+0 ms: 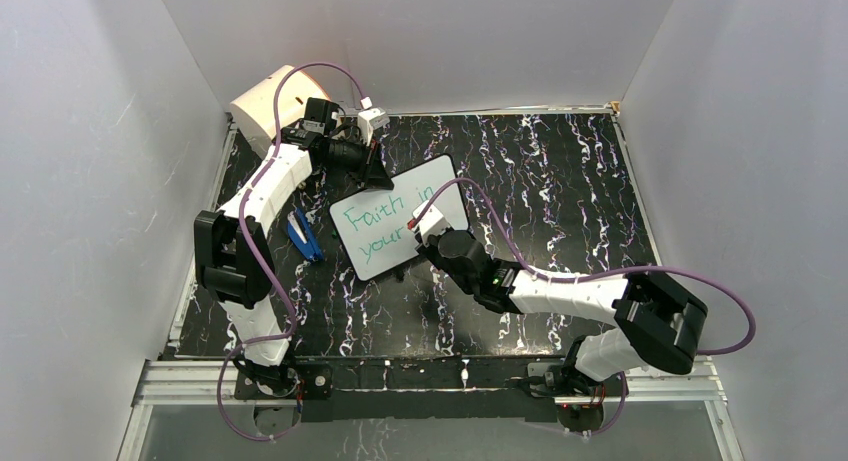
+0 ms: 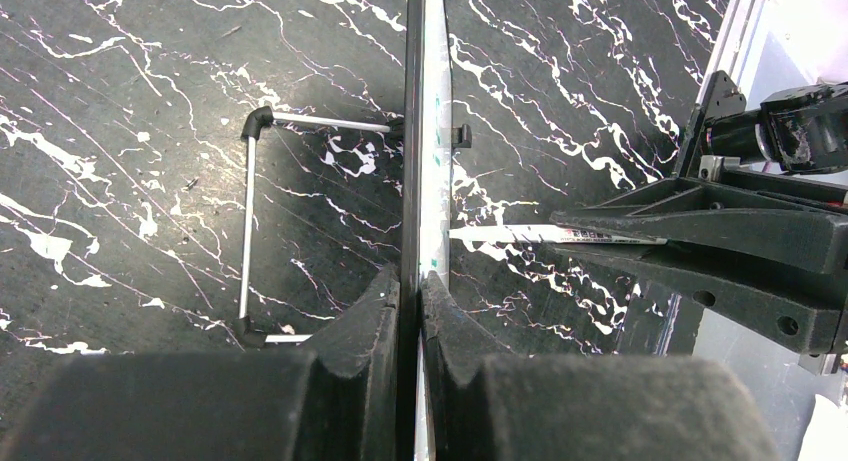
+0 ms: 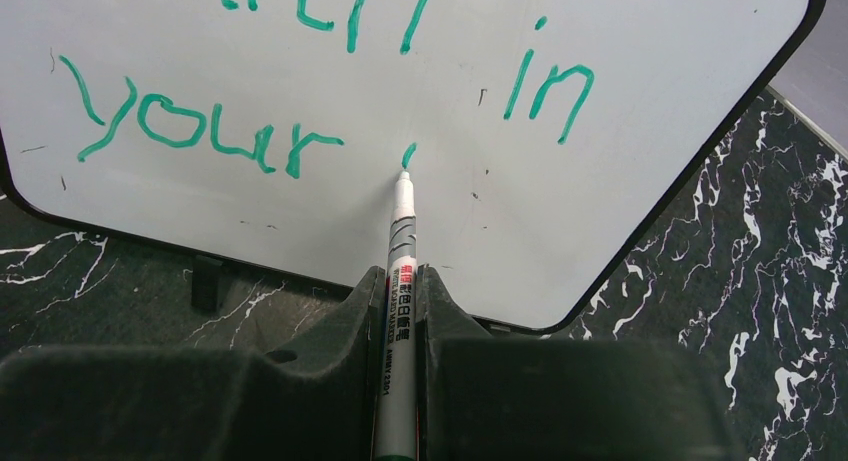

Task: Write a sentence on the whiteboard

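- The whiteboard [image 1: 400, 216] stands tilted near the middle of the desk [image 1: 570, 171], its face turned toward the arms' bases, its black frame turned at an angle to the desk's edges.
- The sentence [image 1: 378, 226] runs across it in green as 2 slanted lines: "Faith in" above and "your" below, with 1 short green stroke just after "your".
- A marker [image 3: 402, 221] touches its tip to the board at the bottom of that stroke.
- The right gripper [image 3: 400, 281] is clamped on the marker's barrel, fingers close together, with the pen pointing straight out ahead of the wrist.
- The right arm [image 1: 570, 291] rises from its base at the near right, bends at the elbow on the right, and its forearm stretches left and low across the desk to the board's near right part.
- The left gripper [image 2: 410, 291] pinches the board's edge, its fingers nearly together on either side of the thin frame.
- The left arm [image 1: 270, 186] folds at the left side, then reaches away and turns right to the middle of the board's far upper edge.
- A thin wire stand [image 2: 247, 231] props the board from behind.
- A blue object [image 1: 303, 233] lies on the desk just left of the board; I cannot tell what it is.
- A cream drum [image 1: 262, 106] sits in the far left corner.
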